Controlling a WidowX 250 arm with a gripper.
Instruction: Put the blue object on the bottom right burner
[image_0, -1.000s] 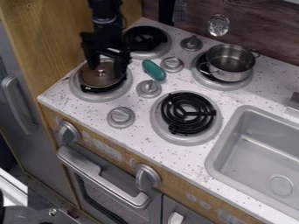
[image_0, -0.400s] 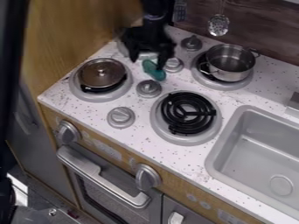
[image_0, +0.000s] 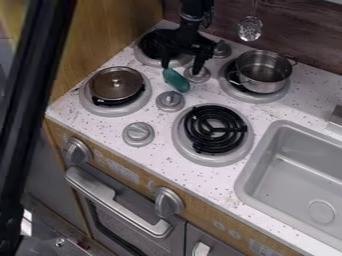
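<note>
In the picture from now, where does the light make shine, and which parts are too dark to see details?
Camera view: bright highlights on the steel pot and the oven handle, and a pale streak inside the sink; camera view: the black claw and the dark bar crossing the left side show little detail.

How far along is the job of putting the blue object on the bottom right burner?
Done: the gripper is positioned at the blue-green object.
In hand: nothing looks grasped; the fingers are apart, and the object lies on the counter.
Left: grip it, lift it and set it on the black-coiled bottom right burner.
</note>
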